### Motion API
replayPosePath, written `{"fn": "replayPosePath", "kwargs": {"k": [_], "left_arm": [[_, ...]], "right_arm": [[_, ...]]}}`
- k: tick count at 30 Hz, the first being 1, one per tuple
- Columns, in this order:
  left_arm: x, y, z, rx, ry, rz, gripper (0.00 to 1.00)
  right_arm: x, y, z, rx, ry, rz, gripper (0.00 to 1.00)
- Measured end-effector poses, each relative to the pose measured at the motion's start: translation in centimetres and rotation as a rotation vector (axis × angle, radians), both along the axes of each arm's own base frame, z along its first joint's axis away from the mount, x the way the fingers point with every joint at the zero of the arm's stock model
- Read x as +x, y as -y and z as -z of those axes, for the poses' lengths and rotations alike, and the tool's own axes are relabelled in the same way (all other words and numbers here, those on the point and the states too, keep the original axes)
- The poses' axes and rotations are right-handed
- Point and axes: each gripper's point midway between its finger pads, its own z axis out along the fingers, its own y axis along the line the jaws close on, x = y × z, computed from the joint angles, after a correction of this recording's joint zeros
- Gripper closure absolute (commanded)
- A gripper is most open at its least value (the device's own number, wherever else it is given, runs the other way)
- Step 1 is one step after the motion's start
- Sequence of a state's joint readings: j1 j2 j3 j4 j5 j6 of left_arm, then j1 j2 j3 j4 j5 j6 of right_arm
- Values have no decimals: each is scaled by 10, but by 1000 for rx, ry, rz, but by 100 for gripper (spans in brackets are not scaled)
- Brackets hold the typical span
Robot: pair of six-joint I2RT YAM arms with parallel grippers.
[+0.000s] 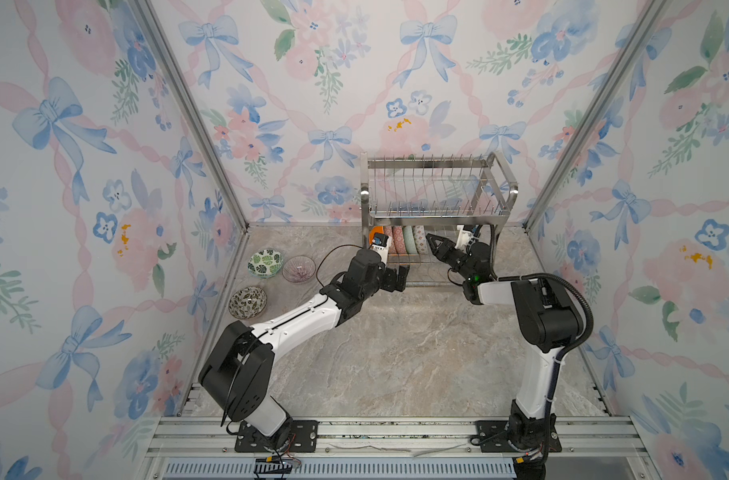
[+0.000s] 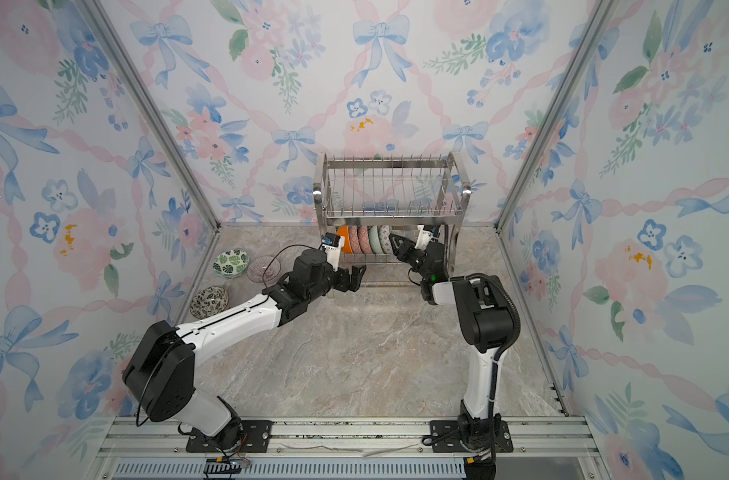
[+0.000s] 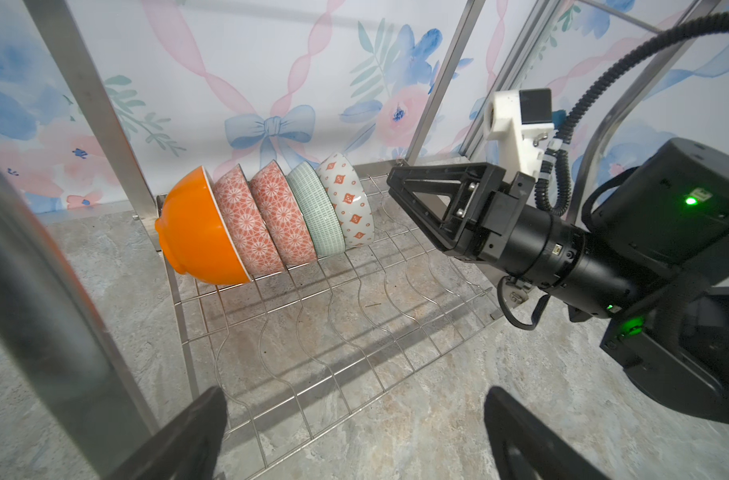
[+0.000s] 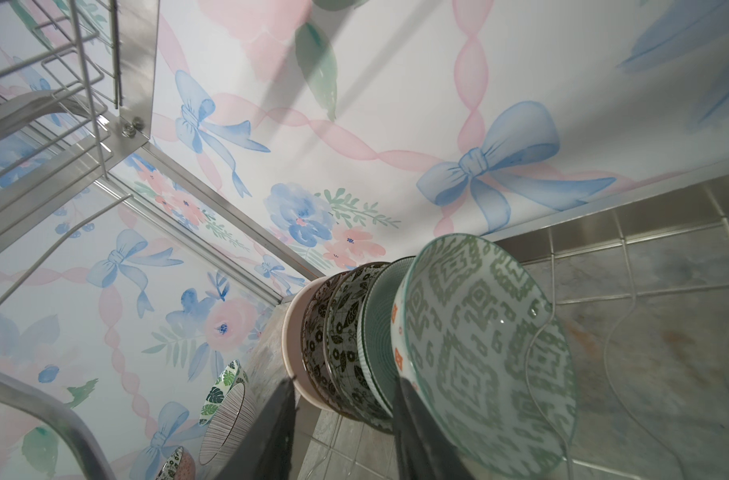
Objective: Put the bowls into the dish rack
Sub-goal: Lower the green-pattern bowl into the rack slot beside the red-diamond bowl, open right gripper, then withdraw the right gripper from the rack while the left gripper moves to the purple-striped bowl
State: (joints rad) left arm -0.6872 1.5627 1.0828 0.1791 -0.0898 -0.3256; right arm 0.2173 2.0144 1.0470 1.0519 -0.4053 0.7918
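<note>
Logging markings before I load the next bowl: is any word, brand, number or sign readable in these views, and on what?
No readable text in any view.
The bowls in the dish rack: painted patterns only, no lettering.
The small pale label on the right arm's wrist: too small to read.

Bowls (image 2: 365,240) stand edgewise in the dish rack (image 2: 390,216).

Overhead pair, wrist close-ups, shared rack (image 1: 433,216)
</note>
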Motion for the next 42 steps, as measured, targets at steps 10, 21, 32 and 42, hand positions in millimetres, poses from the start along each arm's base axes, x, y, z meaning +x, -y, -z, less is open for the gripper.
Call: {"fn": "replayPosePath", "kwargs": {"k": [10,21,32,42], "left_arm": [[-3,-3,9,16,-36,-29,2],[-30,-50,18,30,-180,-203,2],[-21,-166,1,30,-260,-489,2],[-19,-271,35,-86,-426,-731,2]], "right_arm": [[-43,-10,-2,-16,-10,-18,50],[-101,-32,-26,-90,51,-67,30],[-146,-70,-37,-300,128,-168,3],[-189,-96,-13,-598,129,-224,4]]}}
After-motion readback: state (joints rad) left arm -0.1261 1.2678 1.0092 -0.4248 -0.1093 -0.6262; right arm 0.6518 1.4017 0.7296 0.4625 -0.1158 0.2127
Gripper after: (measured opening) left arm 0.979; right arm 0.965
